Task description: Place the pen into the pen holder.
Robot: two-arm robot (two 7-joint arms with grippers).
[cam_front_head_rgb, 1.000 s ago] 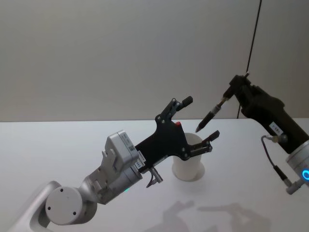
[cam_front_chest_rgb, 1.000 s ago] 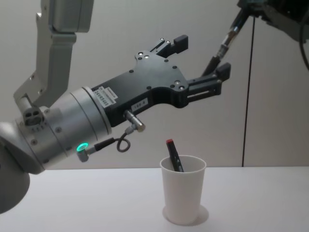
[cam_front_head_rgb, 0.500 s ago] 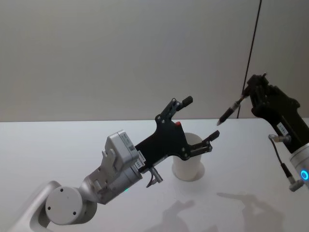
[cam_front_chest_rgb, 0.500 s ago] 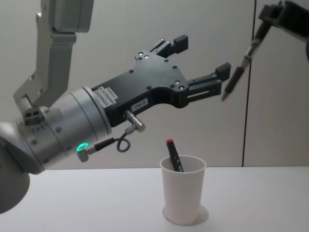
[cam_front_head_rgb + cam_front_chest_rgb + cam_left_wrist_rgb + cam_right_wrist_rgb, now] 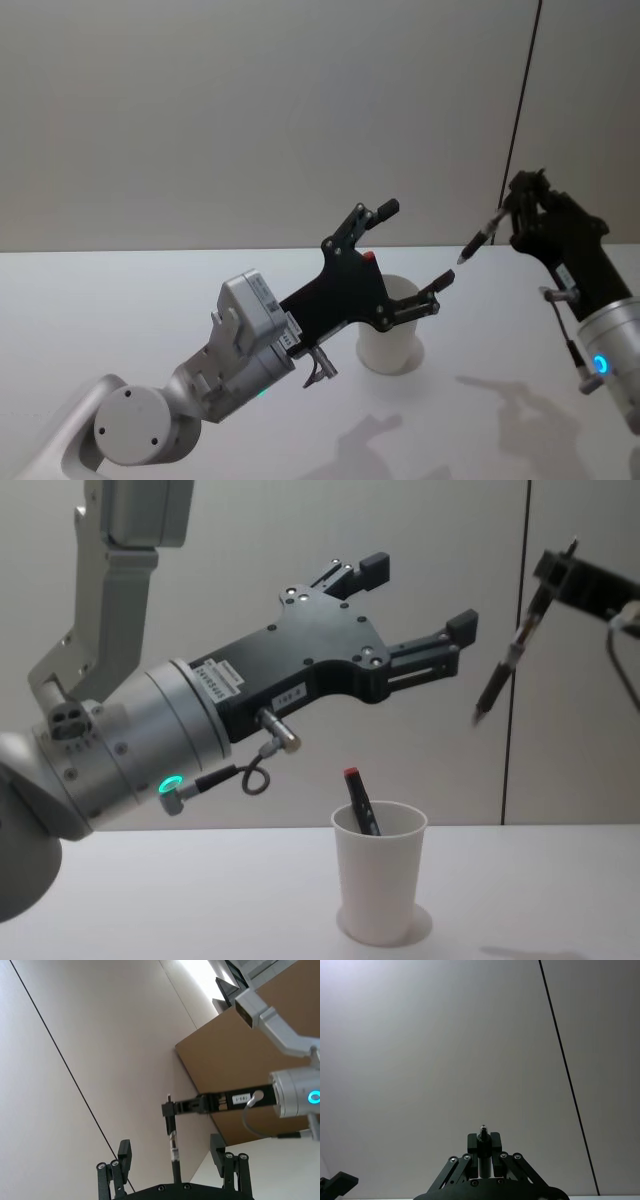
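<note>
Plain white table (image 5: 180, 900) with a grey wall behind. The white tapered paper cup (image 5: 378, 882), with a red-capped marker (image 5: 360, 802) inside, stands under the left gripper (image 5: 418, 602), fingers spread. The right gripper (image 5: 556, 572) pinches a slim dark pen (image 5: 503, 670), tip down, right of the cup.

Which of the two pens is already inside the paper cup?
The red-capped pen, leaning inside the white cup. The other, a dark pen, hangs in the air, gripped by the right claw.
</note>
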